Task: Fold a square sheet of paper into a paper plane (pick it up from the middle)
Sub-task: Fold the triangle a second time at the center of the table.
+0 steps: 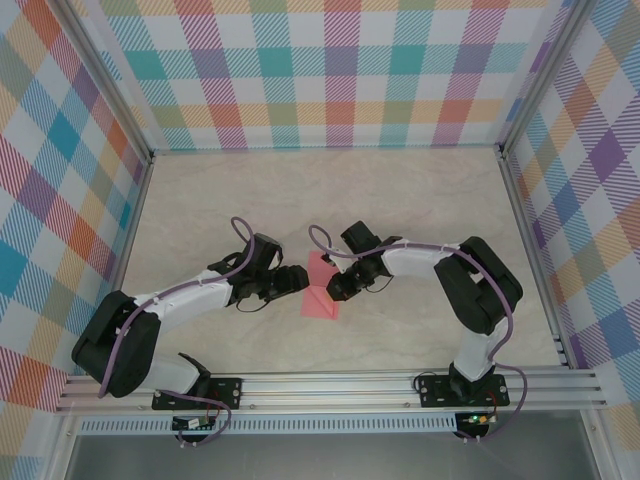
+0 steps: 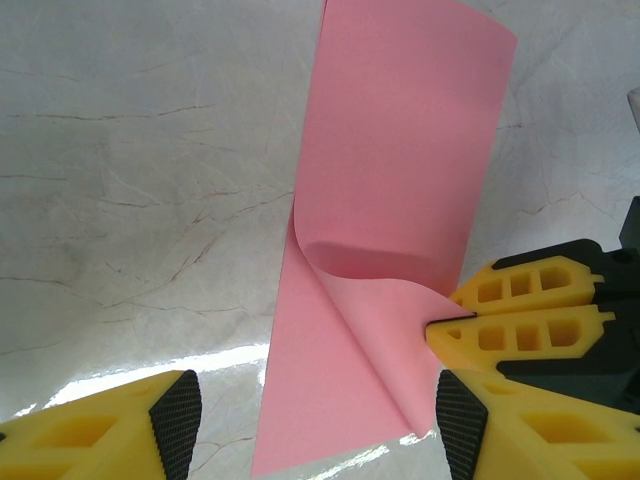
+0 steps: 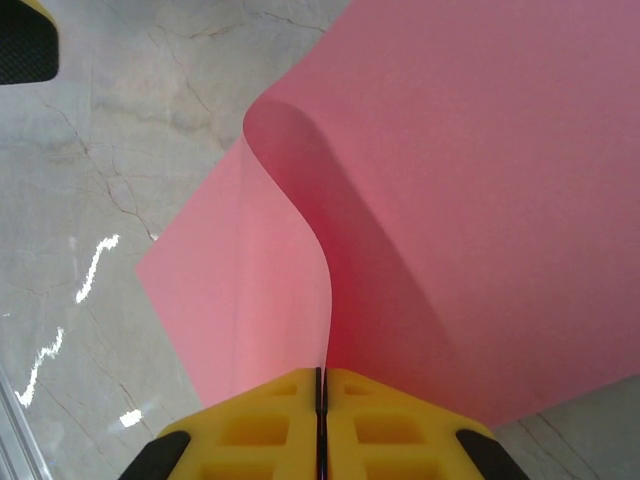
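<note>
From the overhead camera I saw the paper (image 1: pixel 322 285) lying near the middle of the table (image 1: pixel 420 200), between the two arms, which reached in toward it from either side. It was salmon pink and unmarked. From above it read as two slanted panels meeting at a narrow waist.

The right gripper (image 1: pixel 336 287) was closed on the paper. On its own wrist camera the two yellow fingers (image 3: pixel 250 440) were pressed flat together, with one edge of the sheet pinched in the seam between them. From that pinch the paper (image 3: pixel 480 200) rose and curled over in a smooth bend. A lower layer lay flat on the table (image 3: pixel 90 200) to the left of the bend.

The left gripper (image 1: pixel 298 279) stood open just beside the paper's left edge. On its wrist camera, its ribbed black pads (image 2: pixel 175 420) sat well apart at the bottom of the view, and the near corner of the paper (image 2: pixel 400 150) lay between them. I could not tell whether the right-hand pad touched the sheet. The right gripper (image 2: pixel 443 316) showed there too, coming in from the right and clamping the lifted flap where it curled up from the flat part.
</note>
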`<state>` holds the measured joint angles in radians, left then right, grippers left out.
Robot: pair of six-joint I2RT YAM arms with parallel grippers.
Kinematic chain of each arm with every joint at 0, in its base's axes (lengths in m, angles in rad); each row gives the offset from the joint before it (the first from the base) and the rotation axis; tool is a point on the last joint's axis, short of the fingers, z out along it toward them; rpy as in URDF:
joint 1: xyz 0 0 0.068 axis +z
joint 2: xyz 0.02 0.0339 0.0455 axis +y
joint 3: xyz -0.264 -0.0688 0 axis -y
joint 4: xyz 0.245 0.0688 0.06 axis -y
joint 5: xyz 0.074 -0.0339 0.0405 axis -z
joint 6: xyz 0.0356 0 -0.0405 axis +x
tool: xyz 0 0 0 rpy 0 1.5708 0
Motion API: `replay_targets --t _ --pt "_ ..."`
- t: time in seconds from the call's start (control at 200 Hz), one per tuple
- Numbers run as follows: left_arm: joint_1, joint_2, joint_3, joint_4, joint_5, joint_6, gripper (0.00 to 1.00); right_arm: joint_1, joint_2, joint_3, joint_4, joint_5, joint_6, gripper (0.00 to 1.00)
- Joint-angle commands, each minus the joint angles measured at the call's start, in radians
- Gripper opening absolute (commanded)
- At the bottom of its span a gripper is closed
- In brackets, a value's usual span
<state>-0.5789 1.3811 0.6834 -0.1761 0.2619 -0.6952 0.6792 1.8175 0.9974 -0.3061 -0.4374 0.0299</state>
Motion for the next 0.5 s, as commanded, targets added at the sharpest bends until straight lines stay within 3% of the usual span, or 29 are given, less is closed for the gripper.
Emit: replay_targets --t 0.0,0.495 --pt "0.008 0.01 0.019 0.019 0.02 0.003 0.66 -0.007 0.014 0.024 -0.02 0.014 -0.035 0.09" --pt "0.008 0.026 0.023 0.026 0.023 0.003 0.64 -0.007 0.03 0.044 -0.03 0.035 -0.033 0.09"
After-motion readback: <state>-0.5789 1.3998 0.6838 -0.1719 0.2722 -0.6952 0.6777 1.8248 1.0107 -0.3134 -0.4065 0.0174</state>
